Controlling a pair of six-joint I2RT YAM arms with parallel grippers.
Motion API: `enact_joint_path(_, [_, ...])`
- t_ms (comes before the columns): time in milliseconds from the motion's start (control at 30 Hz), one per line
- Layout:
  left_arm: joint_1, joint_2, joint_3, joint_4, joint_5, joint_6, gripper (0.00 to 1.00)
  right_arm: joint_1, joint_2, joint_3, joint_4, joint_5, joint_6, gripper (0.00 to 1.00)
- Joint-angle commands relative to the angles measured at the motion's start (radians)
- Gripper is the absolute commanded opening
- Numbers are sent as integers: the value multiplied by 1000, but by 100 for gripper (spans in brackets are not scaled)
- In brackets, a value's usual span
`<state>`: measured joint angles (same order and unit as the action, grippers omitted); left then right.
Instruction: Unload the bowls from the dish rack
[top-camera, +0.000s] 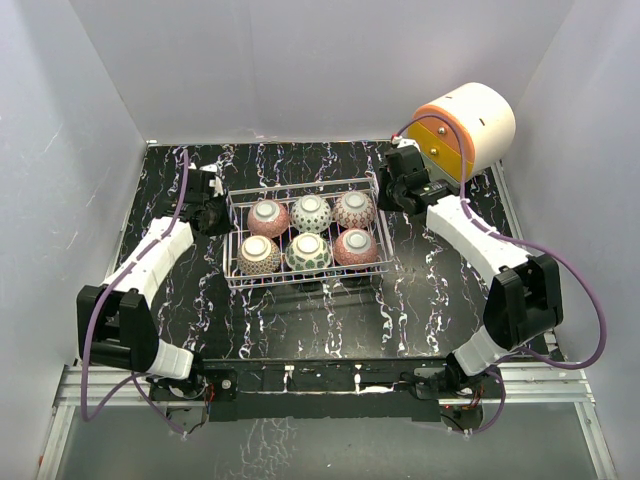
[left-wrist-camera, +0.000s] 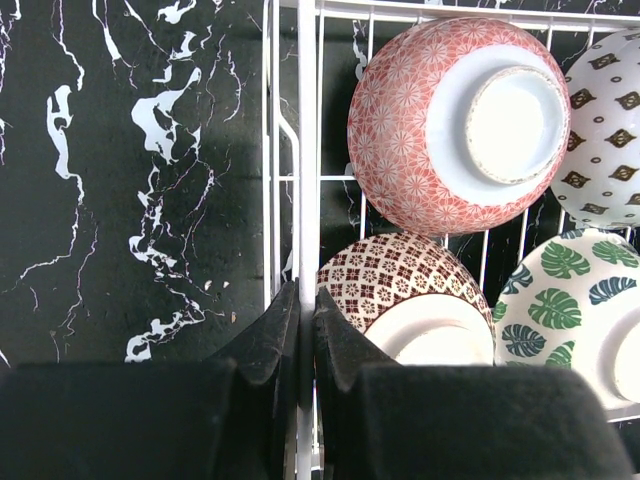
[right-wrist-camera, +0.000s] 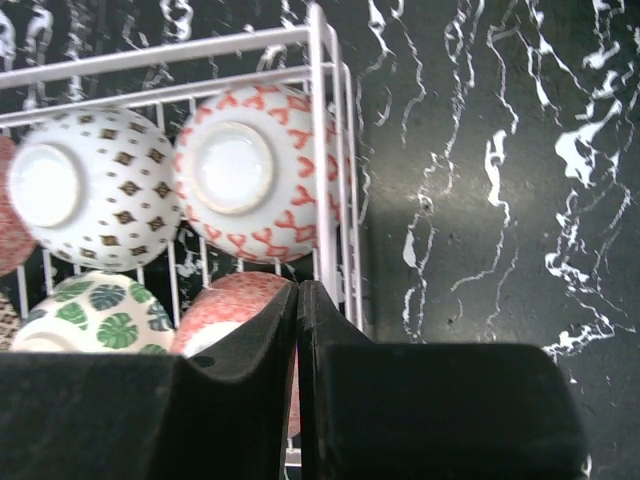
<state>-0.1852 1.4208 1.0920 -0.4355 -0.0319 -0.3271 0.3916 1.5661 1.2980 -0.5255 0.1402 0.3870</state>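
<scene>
Top external view: black marbled table, white walls on three sides. Orange-and-white drawer unit lies at the far right corner, on the marbled surface. Both arms reach in from the near edge, one toward each end of the rack.

Rack: wire basket, mid-table, long side running left to right, flat on the table. It holds all six bowls in two rows of three, each upside down with the pale foot ring up.

Far row, left to right:
- pink bowl
- diamond bowl, white with dark marks
- white-and-red bowl

Near row, left to right:
- brown bowl, checked
- leaf bowl, green on white
- red bowl

Neighbouring bowls sit touching or just beside each other.

Left gripper: at the rack's left end. Left wrist view shows its fingers pinched on the white wire of the left wall, the wire running up between them. The brown bowl is just inside that wall.

Right gripper: at the rack's right end. Right wrist view shows its fingers pressed nearly together, above the right wall wire. The red bowl is just inside, and the white-and-red bowl is beyond it.
</scene>
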Motion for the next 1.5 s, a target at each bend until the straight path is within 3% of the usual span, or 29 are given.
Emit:
enact_joint_path(0, [0, -17, 94, 69, 7, -7, 0, 10, -3, 93, 74, -34, -1, 8])
enact_joint_path(233, [0, 22, 113, 62, 3, -4, 0, 10, 15, 103, 56, 3, 1, 8])
enact_joint_path(267, [0, 22, 108, 64, 4, -5, 0, 10, 14, 100, 54, 20, 3, 15])
enact_joint_path(333, [0, 16, 94, 69, 6, -7, 0, 10, 9, 94, 51, 47, 3, 44])
enact_joint_path(400, [0, 8, 81, 73, 4, -9, 0, 10, 11, 90, 49, 59, -1, 63])
enact_joint_path(533, [0, -6, 59, 79, 4, -16, 0, 10, 39, 94, 34, 71, -8, 65])
enact_joint_path(633, [0, -11, 51, 80, 5, -18, 0, 10, 66, 80, 38, 73, -7, 63])
enact_joint_path(767, [0, -13, 43, 81, 4, -18, 0, 10, 99, 73, 33, 84, 5, 51])
enact_joint_path(833, [0, -14, 42, 80, 3, -21, 0, 10, 96, 71, 37, 82, 1, 41])
enact_joint_path(933, [0, -17, 39, 80, -2, -23, 0, 10, 83, 74, 47, 73, -17, 17])
enact_joint_path(1000, [0, -19, 39, 79, -3, -23, 0, 10, 79, 82, 41, 81, -24, 8])
enact_joint_path(1467, [0, 4, 149, 68, 9, -21, 0, 13, 65, 218, -3, 85, -54, 8])
